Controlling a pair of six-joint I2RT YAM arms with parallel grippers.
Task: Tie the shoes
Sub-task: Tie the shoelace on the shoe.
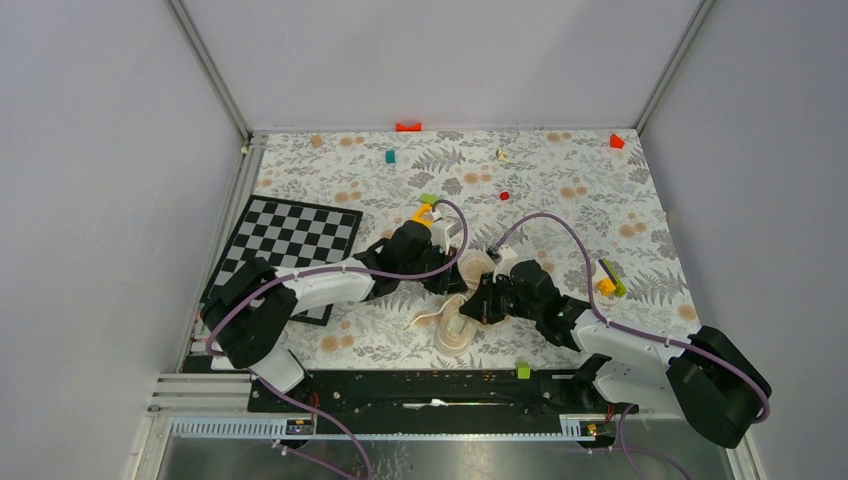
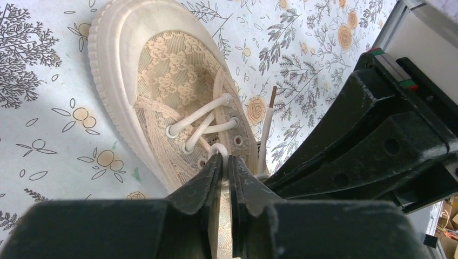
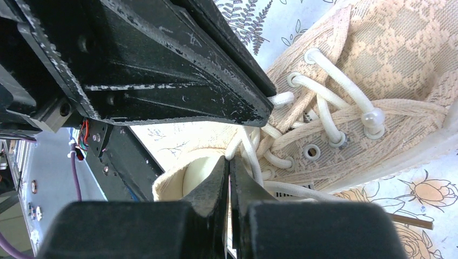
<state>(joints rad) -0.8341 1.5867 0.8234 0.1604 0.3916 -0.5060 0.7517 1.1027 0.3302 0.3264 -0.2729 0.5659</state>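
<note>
- The left gripper (image 2: 224,162) has its jaws drawn almost together on a loop of the laces (image 2: 217,149) right at its tips. It appears to pinch the cord so it cannot slip back through the eyelets.
- The right gripper (image 3: 229,164) is nipped just as narrow, with pale strands running into its tips just ahead of the shoe's opening. The hold looks meant to give each arm a strand of its own.
- The two grippers crowd together over the tongue, and in each wrist view the other's black body fills one side. That closeness would suit crossing one lace over the other.
- The sneaker (image 2: 173,81) lies sole-down on the table (image 2: 48,135) directly beyond the left gripper's tips, toe pointing away from it. Nothing braces it, so it may slide if either arm pulls hard.
- A loose lace end (image 2: 266,127) with a brown tip trails off the shoe's side, between the left gripper's tips and the right gripper's body. Neither gripper holds it.
- No knot or bow shows above the crossed rows, so the tying appears to be at an early stage.
- Well apart from both grippers, a chessboard mat (image 1: 290,235) and scattered coloured blocks (image 1: 390,157) lie outside the work.
</note>
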